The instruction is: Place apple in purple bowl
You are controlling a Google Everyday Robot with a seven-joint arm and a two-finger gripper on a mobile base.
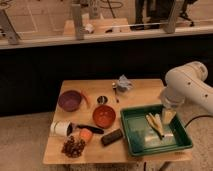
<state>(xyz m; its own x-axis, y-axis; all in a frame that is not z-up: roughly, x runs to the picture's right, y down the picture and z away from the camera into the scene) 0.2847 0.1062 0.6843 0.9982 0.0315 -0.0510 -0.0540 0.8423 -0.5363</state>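
The apple (86, 135) is small and orange-red. It lies near the table's front left, between a white cup (60, 128) and a dark bar (111, 137), just above the grapes (74, 146). The purple bowl (70, 100) sits at the table's left, further back, with nothing visible in it. My gripper (168, 116) hangs from the white arm (187, 84) at the right. It points down over the right part of the green tray (176, 145), far from both the apple and the purple bowl.
An orange-red bowl (104, 116) stands mid-table, between the apple's side and the tray. A thin orange stick (85, 97) lies beside the purple bowl. A small metal cup (101, 99), a spoon (115, 92) and a crumpled grey-blue item (122, 83) sit at the back. Yellow pieces (155, 124) lie in the tray.
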